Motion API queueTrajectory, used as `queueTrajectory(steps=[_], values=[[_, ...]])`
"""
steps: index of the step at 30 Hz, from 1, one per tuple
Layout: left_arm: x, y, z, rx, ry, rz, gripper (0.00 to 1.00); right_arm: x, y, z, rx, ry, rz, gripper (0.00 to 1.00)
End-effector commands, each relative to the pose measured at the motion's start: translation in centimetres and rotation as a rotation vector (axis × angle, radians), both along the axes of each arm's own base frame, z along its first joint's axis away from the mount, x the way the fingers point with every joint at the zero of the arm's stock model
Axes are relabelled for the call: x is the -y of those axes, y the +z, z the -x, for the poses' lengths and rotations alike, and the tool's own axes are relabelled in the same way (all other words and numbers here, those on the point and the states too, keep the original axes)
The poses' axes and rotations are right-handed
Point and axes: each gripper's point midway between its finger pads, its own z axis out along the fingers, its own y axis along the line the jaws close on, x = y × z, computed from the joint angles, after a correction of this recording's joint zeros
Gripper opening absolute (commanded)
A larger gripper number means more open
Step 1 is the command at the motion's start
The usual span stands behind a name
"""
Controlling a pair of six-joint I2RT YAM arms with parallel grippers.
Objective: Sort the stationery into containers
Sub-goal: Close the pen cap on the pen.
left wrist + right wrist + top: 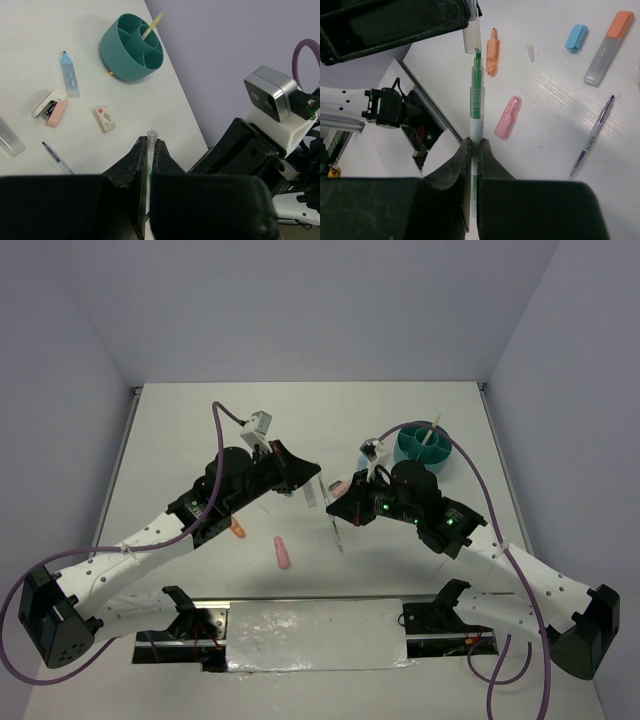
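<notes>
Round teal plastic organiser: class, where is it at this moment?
In the top view the round teal plastic organiser stands far right, just beyond the right arm, a thin yellow pen standing inside.

My left arm [150, 540], right arm [520, 570]: white link shells, black joint housings. Purple cables [215, 420] along both. Green lights [383, 508] on right wrist. Black end effector fingers [135, 160].

Rear of green pen [477, 100] out of sight w/in right pincer [474, 143].
</notes>
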Motion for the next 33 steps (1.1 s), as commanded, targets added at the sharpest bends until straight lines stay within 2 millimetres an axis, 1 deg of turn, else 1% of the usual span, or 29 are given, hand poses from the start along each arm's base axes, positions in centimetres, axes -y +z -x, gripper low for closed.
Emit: queueTrajectory(steps=[1,3,6,14,19,25,30,33], values=[[0.1,1.1,0.0,0.031,-0.012,0.021,0.0,-0.3,3.0,-0.1,0.075,0.013,-0.048,0.0],[-0.2,1.5,-0.4,0.041,0.018,0.02,0.0,-0.2,2.7,0.0,0.071,0.01,-0.047,0.0],[-0.2,1.7,-0.5,0.046,0.021,0.014,0.0,0.1,2.6,0.1,0.071,0.004,-0.047,0.0],[-0.2,1.5,-0.5,0.04,0.02,0.012,0.0,0.4,2.4,0.2,0.067,-0.003,-0.04,0.0],[-0.4,1.5,-0.7,0.036,0.036,0.007,0.0,0.2,2.4,0.3,0.064,0.011,-0.034,0.0],[0.1,2.1,-0.6,0.045,0.013,0.025,0.0,0.2,2.1,0.2,0.062,-0.001,-0.031,0.0],[0.3,1.6,-0.5,0.029,0.005,0.034,0.0,0.3,2.7,-0.3,0.075,-0.019,-0.033,0.0],[0.2,1.4,-0.3,0.021,0.003,0.042,0.0,0.2,2.7,-0.5,0.077,-0.018,-0.025,0.0]])
